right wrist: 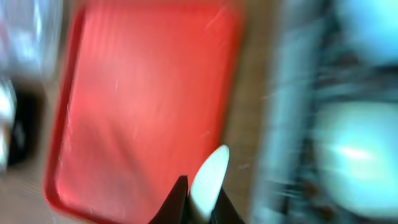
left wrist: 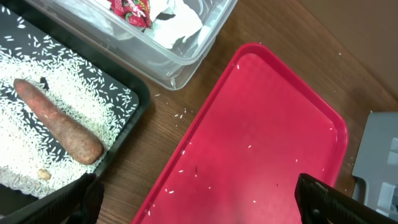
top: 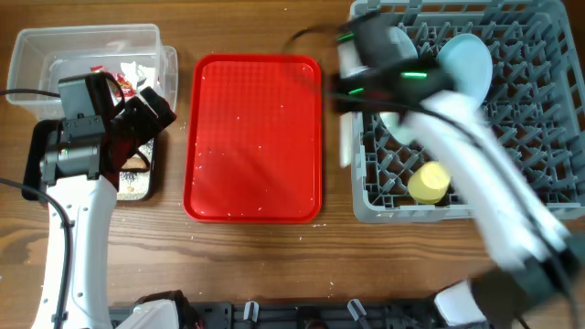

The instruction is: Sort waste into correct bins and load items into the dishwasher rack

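Right gripper (right wrist: 198, 200) pinches white spoon (right wrist: 210, 173), blurred, above the strip between red tray (right wrist: 143, 106) and rack (top: 393, 213). Left gripper (left wrist: 199, 190) wide, empty, near red tray edge. Wrapper (left wrist: 132, 9) in clear tub (left wrist: 186, 59), print unreadable. Brown food piece (left wrist: 59, 121), rice (left wrist: 87, 93) in black tray (left wrist: 142, 99).

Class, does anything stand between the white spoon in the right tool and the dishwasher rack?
Nothing visible does: the white spoon, gripped by the right tool, hangs beside the dishwasher rack, though the wrist view is blurred.
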Available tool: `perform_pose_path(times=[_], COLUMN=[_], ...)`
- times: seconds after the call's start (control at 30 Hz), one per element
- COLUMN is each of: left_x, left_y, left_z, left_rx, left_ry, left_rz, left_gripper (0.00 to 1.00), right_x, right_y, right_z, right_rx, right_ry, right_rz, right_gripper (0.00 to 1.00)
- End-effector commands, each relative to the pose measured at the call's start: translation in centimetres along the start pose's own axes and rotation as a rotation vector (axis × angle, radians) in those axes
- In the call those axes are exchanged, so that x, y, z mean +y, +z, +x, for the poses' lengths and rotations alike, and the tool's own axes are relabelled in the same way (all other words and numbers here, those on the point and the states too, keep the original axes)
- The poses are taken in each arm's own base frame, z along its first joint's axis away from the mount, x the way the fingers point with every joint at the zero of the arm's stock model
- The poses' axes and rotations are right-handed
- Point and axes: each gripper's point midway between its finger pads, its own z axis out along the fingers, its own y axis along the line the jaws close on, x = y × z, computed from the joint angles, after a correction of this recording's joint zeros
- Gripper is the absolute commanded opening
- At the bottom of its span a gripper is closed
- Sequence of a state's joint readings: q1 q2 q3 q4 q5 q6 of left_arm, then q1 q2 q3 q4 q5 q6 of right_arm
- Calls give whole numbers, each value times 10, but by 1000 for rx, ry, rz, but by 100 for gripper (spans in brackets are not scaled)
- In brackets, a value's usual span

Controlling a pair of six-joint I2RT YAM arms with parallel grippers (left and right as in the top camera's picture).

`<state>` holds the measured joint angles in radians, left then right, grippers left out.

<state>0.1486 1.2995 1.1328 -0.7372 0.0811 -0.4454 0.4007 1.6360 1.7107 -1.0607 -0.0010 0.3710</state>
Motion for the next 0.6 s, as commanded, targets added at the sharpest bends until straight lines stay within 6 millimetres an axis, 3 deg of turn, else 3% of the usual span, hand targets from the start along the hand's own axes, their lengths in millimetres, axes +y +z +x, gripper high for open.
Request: perform_pose_path(times=[0.0, 0.03, 0.13, 0.23, 0.3, 0.33, 0.37, 0.47, 0.57], left_x=[-7, -7, -7, -7, -7, -7, -7, -7, -7], left_y=[-5, -5, -5, -5, -5, -5, -5, -5, -5], left_z=[-4, -4, -4, -4, -4, -4, -4, -4, -4], left_rx=[-11, -11, -11, -11, -11, -11, -11, -11, -11], left_ry=[28, 28, 28, 28, 28, 28, 28, 28, 28], left_rz=[23, 23, 23, 23, 23, 23, 23, 23, 23], left_gripper=[100, 100, 100, 100, 100, 100, 100, 100, 100], right_x=[-117, -159, -235, -283, -293, -296, -296, -290, -263], right_y=[-59, -71, -69, -43, -24, -19, -18, -16, -33], right_z=[-16, -8, 14, 41, 50, 56, 57, 55, 41], right_rx=[-180, -207, -232, -242, -219, -200, -187, -136, -119], right_ry=[442, 629, 961, 1199, 1233, 1228, 1196, 1072, 836], right_rz=[333, 437, 571, 645, 591, 588, 589, 552, 401], right_gripper=[4, 4, 5, 4, 4, 66, 98, 100, 99])
